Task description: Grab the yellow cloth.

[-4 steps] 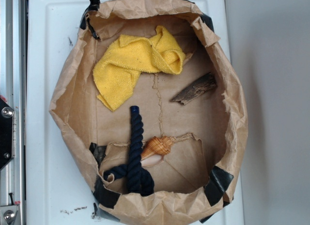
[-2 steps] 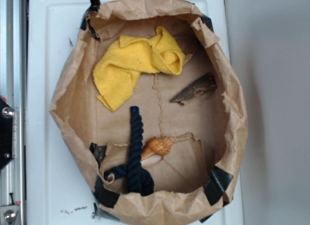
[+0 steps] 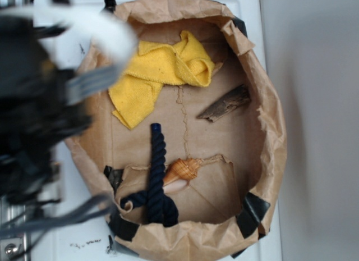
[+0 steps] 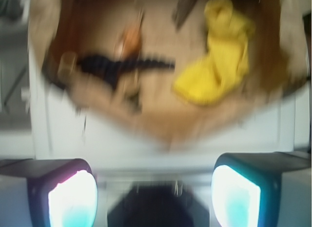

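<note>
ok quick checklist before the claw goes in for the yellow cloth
1. Yellow cloth in view and reachable from above: ok, it lies crumpled at the back of the paper bag, nothing on top.
2. Claw open: ok, fingers stand wide apart in the wrist view.
3. Claw over the cloth: not ok, it is outside the bag rim.
4. Neighbours clear: ok, the dark blue rope, shell and wood piece lie apart from the cloth.
5. Exact arm pose: cannot tell, heavily blurred.

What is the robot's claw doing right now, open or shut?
Gripper: open and empty, its fingers set wide apart, not yet at the bright yellow terry cloth in the brown paper bag.
</note>
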